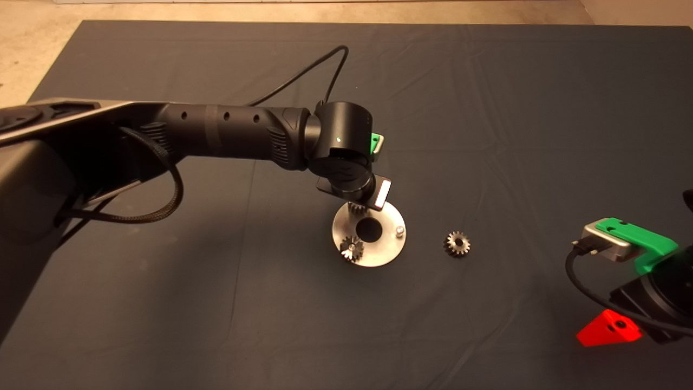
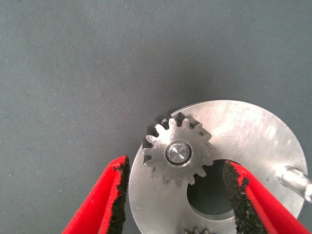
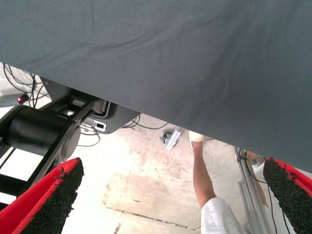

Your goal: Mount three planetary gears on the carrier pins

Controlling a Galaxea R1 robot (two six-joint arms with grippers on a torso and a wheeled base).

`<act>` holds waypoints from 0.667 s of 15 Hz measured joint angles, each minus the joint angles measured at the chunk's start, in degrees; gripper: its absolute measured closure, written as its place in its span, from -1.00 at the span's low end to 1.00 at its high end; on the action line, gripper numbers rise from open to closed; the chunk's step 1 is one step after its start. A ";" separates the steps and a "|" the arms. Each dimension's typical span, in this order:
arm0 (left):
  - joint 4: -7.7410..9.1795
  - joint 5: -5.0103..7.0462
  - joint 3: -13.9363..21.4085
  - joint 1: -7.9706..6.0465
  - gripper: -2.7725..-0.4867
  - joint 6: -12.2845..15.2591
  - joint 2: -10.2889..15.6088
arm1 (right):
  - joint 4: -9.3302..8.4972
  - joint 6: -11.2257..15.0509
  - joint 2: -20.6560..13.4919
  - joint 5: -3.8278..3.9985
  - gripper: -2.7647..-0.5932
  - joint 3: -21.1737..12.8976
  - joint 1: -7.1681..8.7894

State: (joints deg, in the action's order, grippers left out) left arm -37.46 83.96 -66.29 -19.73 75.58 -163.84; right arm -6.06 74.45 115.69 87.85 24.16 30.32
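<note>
Black-padded fingers (image 2: 117, 202) of the left gripper (image 2: 178, 200) stand spread around a gear (image 2: 178, 153) seated on its pin on the disc (image 1: 387, 252). Another gear (image 1: 352, 249) sits pinned; the third (image 1: 457, 243) lies on the mat (image 1: 487, 135) just right. At lower right, the right gripper (image 3: 170, 204) waits, spread.

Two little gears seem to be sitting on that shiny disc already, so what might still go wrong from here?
The left hand is open with its fingers on either side of the seated gear; pulling away crookedly, a pad might nudge it off its pin. The disc lies loose on the mat, so a bump may shift it. The last gear lies apart on the mat and must land on the bare pin; its hole may catch on that pin.
</note>
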 joint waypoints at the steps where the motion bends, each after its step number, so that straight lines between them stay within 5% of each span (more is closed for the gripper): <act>1: 0.01 0.02 0.86 -0.33 0.28 0.18 0.27 | 0.00 0.00 0.00 0.04 -0.99 0.00 0.00; 4: 2.64 -0.02 6.73 -4.41 0.18 3.75 3.44 | 0.00 0.00 0.00 -0.02 -0.99 0.00 0.00; 6: 6.47 0.13 11.89 -8.13 0.09 6.78 9.42 | 0.00 -0.02 0.00 0.06 -0.99 0.00 0.00; 9: 14.78 3.48 19.77 -8.91 0.00 10.90 18.65 | 0.00 -2.16 0.24 -0.02 -0.99 0.41 0.02; 10: 16.50 3.55 24.44 -8.93 -0.10 12.95 21.35 | 0.00 -4.31 0.49 -0.14 -0.99 1.43 0.02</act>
State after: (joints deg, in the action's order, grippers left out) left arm -20.96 87.50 -41.85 -28.66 88.54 -142.49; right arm -6.06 70.14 116.18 87.70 25.59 30.34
